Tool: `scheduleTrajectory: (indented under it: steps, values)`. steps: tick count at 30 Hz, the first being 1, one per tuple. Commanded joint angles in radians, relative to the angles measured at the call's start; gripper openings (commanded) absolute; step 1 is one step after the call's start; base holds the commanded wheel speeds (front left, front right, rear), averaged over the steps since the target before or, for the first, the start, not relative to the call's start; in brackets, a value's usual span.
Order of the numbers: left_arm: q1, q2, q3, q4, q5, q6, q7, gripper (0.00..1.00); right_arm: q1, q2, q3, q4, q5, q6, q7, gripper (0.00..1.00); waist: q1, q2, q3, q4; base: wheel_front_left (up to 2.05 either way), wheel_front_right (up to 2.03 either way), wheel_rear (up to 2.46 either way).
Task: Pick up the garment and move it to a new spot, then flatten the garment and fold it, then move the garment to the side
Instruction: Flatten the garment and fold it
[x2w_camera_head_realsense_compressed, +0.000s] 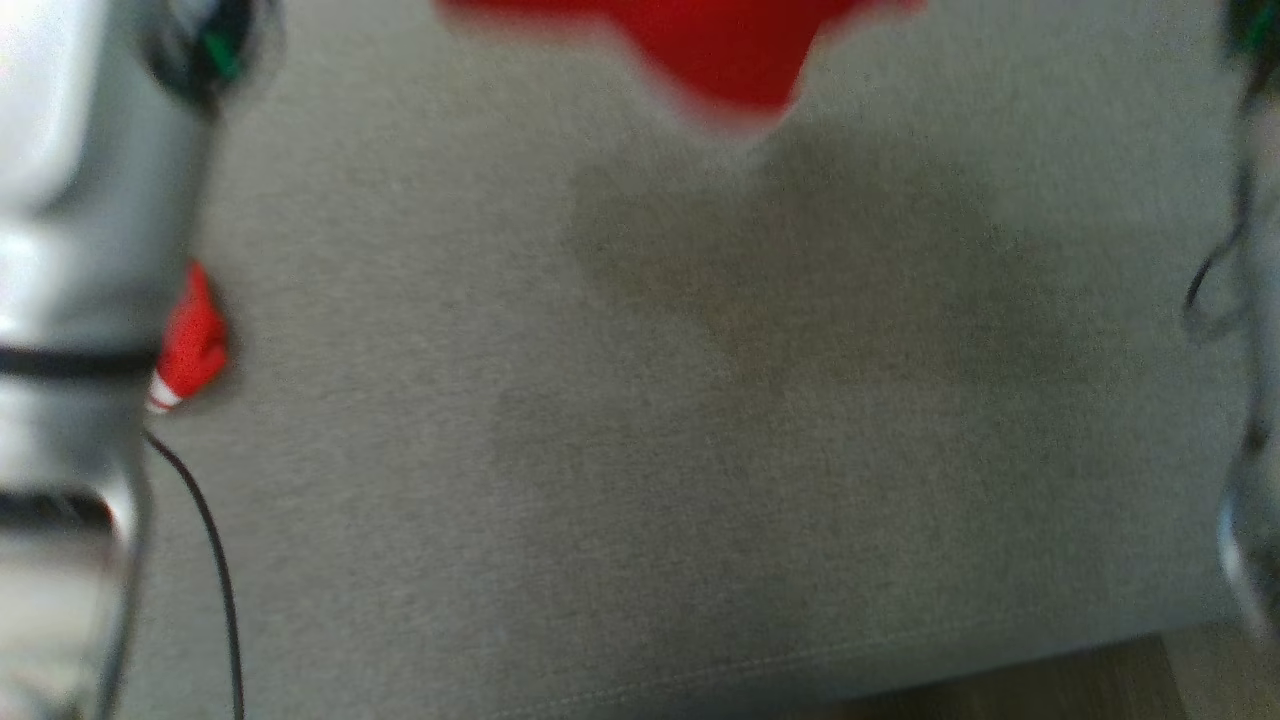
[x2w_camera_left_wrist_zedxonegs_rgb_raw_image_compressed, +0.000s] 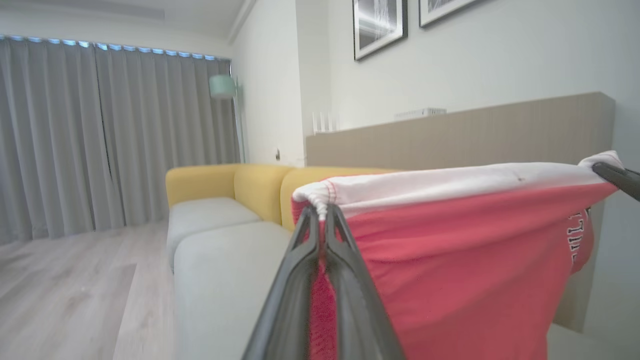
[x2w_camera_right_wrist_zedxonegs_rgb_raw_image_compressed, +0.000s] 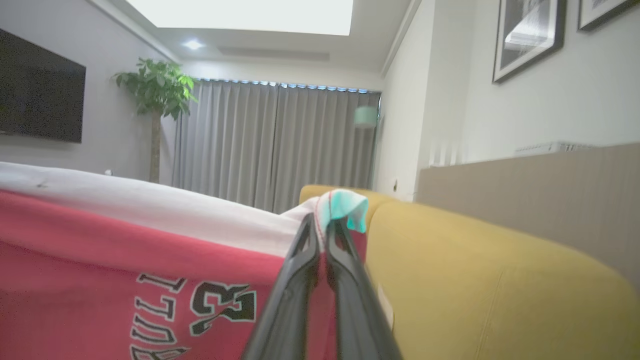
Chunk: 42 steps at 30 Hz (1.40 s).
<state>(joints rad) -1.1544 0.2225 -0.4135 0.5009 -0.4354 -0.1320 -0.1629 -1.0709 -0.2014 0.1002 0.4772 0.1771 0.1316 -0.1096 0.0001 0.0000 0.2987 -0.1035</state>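
Observation:
The garment (x2w_camera_left_wrist_zedxonegs_rgb_raw_image_compressed: 450, 260) is red with a white band along its top and black-and-white lettering. It hangs stretched between both grippers, above the grey seat cushion (x2w_camera_head_realsense_compressed: 640, 450). My left gripper (x2w_camera_left_wrist_zedxonegs_rgb_raw_image_compressed: 322, 210) is shut on one end of the white band. My right gripper (x2w_camera_right_wrist_zedxonegs_rgb_raw_image_compressed: 322, 222) is shut on the other end, where the white cloth bunches, tinted turquoise by light. The right gripper's finger (x2w_camera_left_wrist_zedxonegs_rgb_raw_image_compressed: 617, 177) also appears at the far end in the left wrist view. In the head view the garment's lower edge (x2w_camera_head_realsense_compressed: 720, 50) dangles at the top, blurred, and a red scrap with a white tip (x2w_camera_head_realsense_compressed: 190, 345) lies beside my pale left forearm (x2w_camera_head_realsense_compressed: 70, 300).
A yellow sofa back (x2w_camera_right_wrist_zedxonegs_rgb_raw_image_compressed: 475, 280) runs behind the grey cushions (x2w_camera_left_wrist_zedxonegs_rgb_raw_image_compressed: 225, 280), with a beige panel (x2w_camera_left_wrist_zedxonegs_rgb_raw_image_compressed: 475, 130) behind it. Wooden floor (x2w_camera_left_wrist_zedxonegs_rgb_raw_image_compressed: 60, 300) and grey curtains (x2w_camera_left_wrist_zedxonegs_rgb_raw_image_compressed: 100, 135) lie beyond. A black cable (x2w_camera_head_realsense_compressed: 215, 560) hangs by my left arm.

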Motion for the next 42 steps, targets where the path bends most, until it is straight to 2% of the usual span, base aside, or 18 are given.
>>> scheduleTrajectory:
  steps: [1, 6, 10, 17, 22, 27, 31, 36, 42]
  values:
    - [-0.071, 0.049, 0.031, -0.013, -0.004, 0.002, -0.016, 0.0, -0.062, 0.004, -0.007, -0.012, -0.01, -0.001, -0.022, 0.0, -0.0001, 0.0, 0.053, -0.035, 0.0, 0.0, 0.0]
    - [-0.276, 0.046, 0.025, 0.152, -0.033, 0.002, -0.09, 0.0, -0.291, 0.039, -0.077, 0.198, -0.089, -0.001, -0.136, 0.0, -0.0001, 0.0, 0.098, -0.045, 0.0, 0.0, 0.0]
    - [-0.284, 0.026, 0.0, 0.167, -0.055, 0.001, -0.098, 0.0, -0.299, 0.059, -0.092, 0.276, -0.103, -0.001, -0.15, 0.0, -0.0001, 0.0, 0.134, -0.037, 0.0, 0.0, 0.0]
    - [-0.081, 0.006, -0.055, 0.1, -0.085, 0.001, -0.099, 0.0, -0.134, 0.069, 0.004, 0.351, -0.067, -0.001, -0.152, 0.0, -0.0001, 0.0, 0.153, -0.008, 0.0, 0.0, 0.0]
    - [0.159, 0.022, -0.105, 0.042, -0.111, 0.001, -0.099, 0.0, 0.008, 0.025, 0.156, 0.433, 0.059, -0.001, -0.147, 0.0, -0.0001, 0.0, 0.103, 0.013, 0.0, 0.0, 0.0]
    - [0.34, 0.056, -0.167, -0.018, -0.102, 0.001, -0.099, 0.0, 0.126, -0.043, 0.279, 0.403, 0.194, -0.001, -0.083, 0.0, -0.0001, 0.0, 0.046, 0.023, 0.0, 0.0, 0.0]
    - [0.457, 0.069, -0.175, -0.069, -0.107, 0.001, -0.099, 0.0, 0.222, -0.111, 0.346, 0.333, 0.284, -0.001, -0.03, 0.0, -0.0001, 0.0, 0.002, 0.025, 0.0, 0.0, 0.0]
    - [0.575, 0.069, -0.172, -0.125, -0.081, 0.001, -0.099, 0.0, 0.344, -0.176, 0.382, 0.238, 0.357, -0.001, 0.016, 0.0, -0.0001, 0.0, -0.053, 0.031, 0.0, 0.0, 0.0]
    - [0.678, 0.057, -0.18, -0.163, -0.05, 0.001, -0.099, 0.0, 0.469, -0.214, 0.388, 0.155, 0.389, -0.001, 0.043, 0.0, -0.0001, 0.0, -0.116, 0.033, 0.0, 0.0, 0.0]
